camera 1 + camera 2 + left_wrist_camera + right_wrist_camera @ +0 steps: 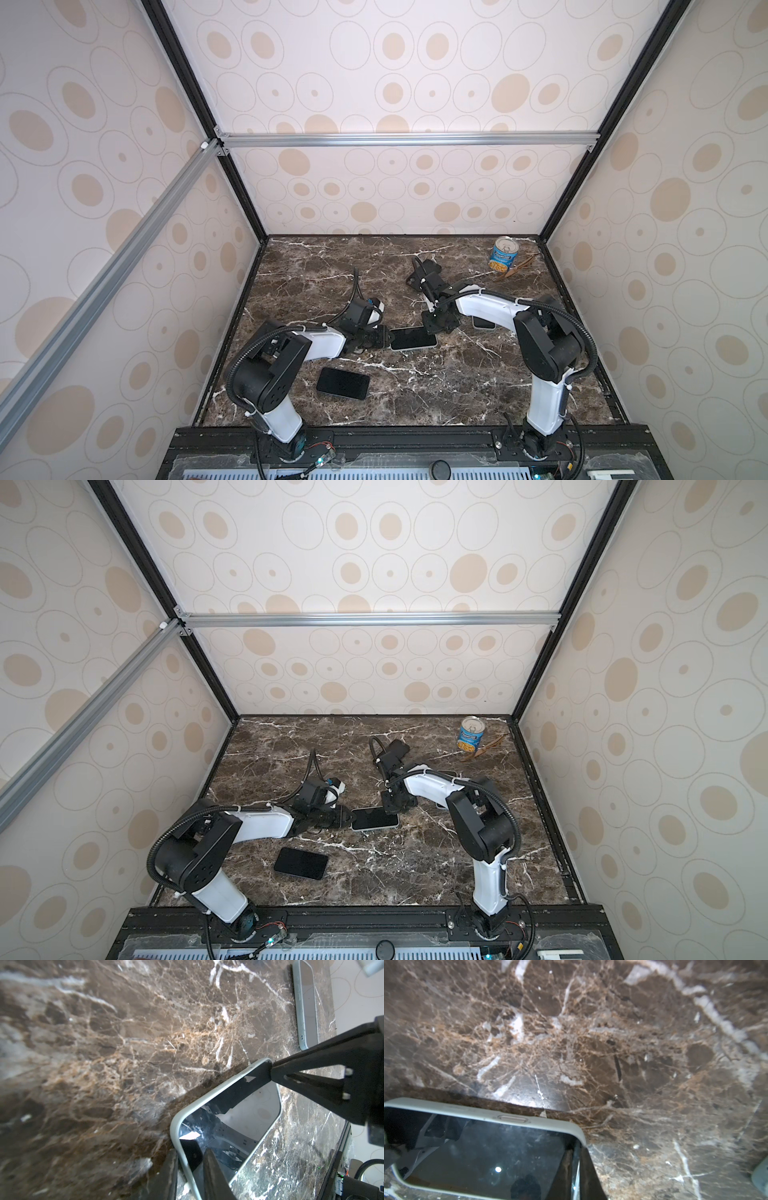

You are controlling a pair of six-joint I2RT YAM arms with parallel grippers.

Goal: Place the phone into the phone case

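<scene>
I am watching the left arm lying low, its white forearm stretching across the brown, white-veined marble surface (457,374), so that the left tool (384,337) is meeting one short end of the phone (411,338) side-on. In the left wrist view its fingers (214,1176) are clamping that end, one on the glossy black glass and one outside the pale, matte, round-cornered rim of the phone case (176,1126). That tool is therefore grasping the phone case with the phone sitting inside it. The right arm is arching over with its elbow high and its forearm dropping steeply. The right tool (430,330) is nearly shut, its narrow black fingertips pinching the case rim at the phone's opposite end. The cased phone is lying near the middle of the surface, between both tools. A second phone (343,383), a flat black slab, is resting apart near the left arm's base. A blue-labelled corn can (504,254) is standing upright in the far right corner.
</scene>
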